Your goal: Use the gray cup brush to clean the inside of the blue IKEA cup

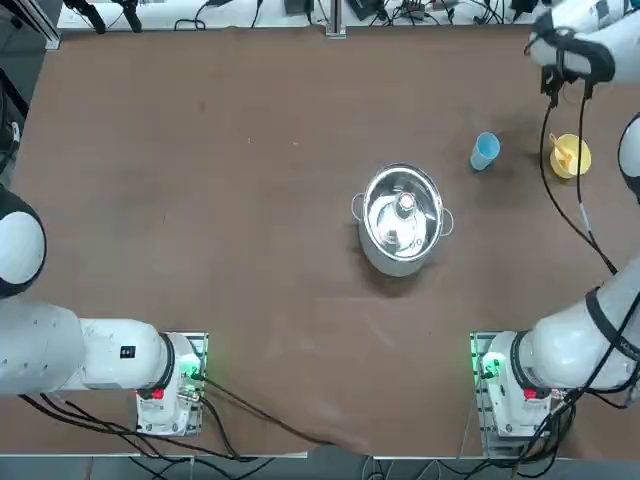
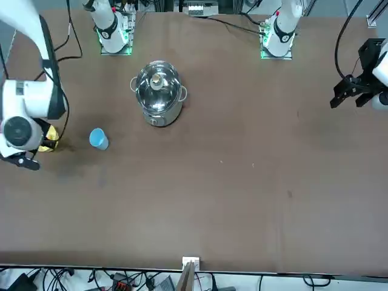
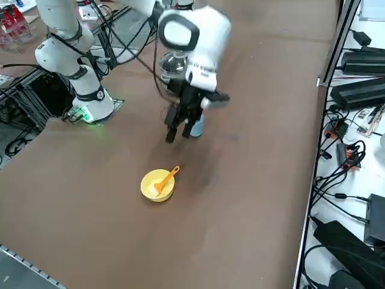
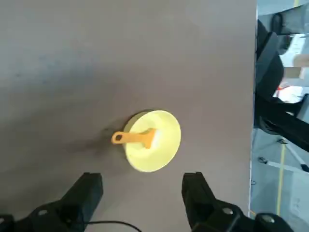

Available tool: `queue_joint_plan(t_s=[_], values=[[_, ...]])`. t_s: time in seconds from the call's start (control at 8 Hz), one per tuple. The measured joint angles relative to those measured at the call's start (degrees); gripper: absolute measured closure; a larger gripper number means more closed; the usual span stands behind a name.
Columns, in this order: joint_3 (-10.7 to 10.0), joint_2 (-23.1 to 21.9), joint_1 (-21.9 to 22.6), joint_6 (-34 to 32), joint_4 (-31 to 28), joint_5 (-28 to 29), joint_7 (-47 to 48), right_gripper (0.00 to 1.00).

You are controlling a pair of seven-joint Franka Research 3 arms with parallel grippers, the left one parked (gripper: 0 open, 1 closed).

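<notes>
Blue cup (image 1: pixel 485 151) stands between steel pot (image 1: pixel 402 219) and yellow bowl (image 1: pixel 571 157).

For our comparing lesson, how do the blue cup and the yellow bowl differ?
The blue cup is narrow and tall-sided, while the yellow bowl is wide and shallow. No tool shows in the cup; the bowl holds an orange-handled brush. The cup is light blue, the bowl yellow. Both stand on the brown table.

The brush (image 4: pixel 134 138), orange-handled with pale bristles, leans in the yellow bowl (image 4: pixel 166 140), handle over the rim. The cup (image 1: pixel 485 151), light blue, stands apart on the table (image 1: pixel 300 250), perhaps slightly tapered.
</notes>
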Motion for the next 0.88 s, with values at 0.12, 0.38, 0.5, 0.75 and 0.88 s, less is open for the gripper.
queue_joint_plan(t_s=[0.12, 0.38, 0.5, 0.75, 0.88], values=[[0.62, -1.01, 0.00, -2.99, 3.07, 3.42, -3.19, 0.00], [1.16, -2.92, -0.01, -9.33, 9.19, 10.35, -9.57, 0.00], [1.15, -3.94, -0.06, -12.25, 12.22, 13.98, -12.36, 0.00], [1.00, -7.12, -0.15, -15.57, 15.56, 19.77, -15.43, 0.00], [0.96, -9.20, -0.20, -16.96, 15.97, 22.54, -15.78, 0.00]])
